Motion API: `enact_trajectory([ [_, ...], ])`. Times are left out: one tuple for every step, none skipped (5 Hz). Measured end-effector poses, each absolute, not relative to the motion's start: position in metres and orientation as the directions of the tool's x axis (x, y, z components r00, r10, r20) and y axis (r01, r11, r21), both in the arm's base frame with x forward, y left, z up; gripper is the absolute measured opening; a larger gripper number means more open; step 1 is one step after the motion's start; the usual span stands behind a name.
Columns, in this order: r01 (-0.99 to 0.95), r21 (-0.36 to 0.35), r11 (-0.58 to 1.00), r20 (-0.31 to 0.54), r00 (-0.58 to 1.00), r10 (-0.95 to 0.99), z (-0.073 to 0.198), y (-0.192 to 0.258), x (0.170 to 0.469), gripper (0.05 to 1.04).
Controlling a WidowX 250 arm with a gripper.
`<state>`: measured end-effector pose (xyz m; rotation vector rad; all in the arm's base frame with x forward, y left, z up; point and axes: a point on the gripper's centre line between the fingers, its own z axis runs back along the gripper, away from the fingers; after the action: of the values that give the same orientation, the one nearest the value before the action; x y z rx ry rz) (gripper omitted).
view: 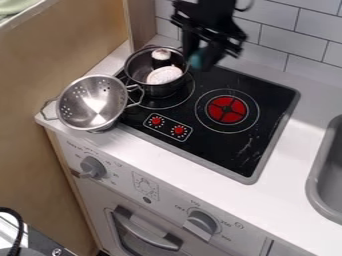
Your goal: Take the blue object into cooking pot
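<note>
Colander (pixel 91 106) at left on the table (pixel 144 151), pot (pixel 155 90) at upper left on the stove (pixel 198 146), holding a white oval (pixel 164 75) and a black-and-white piece (pixel 161 59), claw (pixel 202 59) at upper centre, grasping the blue object (pixel 196 60) just right of the pot, sink (pixel 318 178) at right edge.

We see shiny metal on the colander (pixel 75 111), glossy metal on the pot (pixel 159 91), a smooth, glossy hob (pixel 217 152), a smooth worktop (pixel 190 167), smooth wall tiles (pixel 310 47) and a matt-looking sink (pixel 316 172).
</note>
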<state>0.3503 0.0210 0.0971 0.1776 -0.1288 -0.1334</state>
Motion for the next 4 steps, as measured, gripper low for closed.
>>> enact_trajectory([
  [0.168,0.205,0.964,0.095,0.977,-0.19,0.099,0.049,0.348,0.405],
  [0.193,0.221,0.956,0.091,0.972,-0.217,0.099,0.069,0.348,0.405],
  [0.218,0.227,0.949,0.125,0.96,-0.25,0.1,0.088,0.351,0.405],
  [0.224,0.223,0.949,0.153,0.953,-0.261,0.096,0.106,0.354,0.405],
])
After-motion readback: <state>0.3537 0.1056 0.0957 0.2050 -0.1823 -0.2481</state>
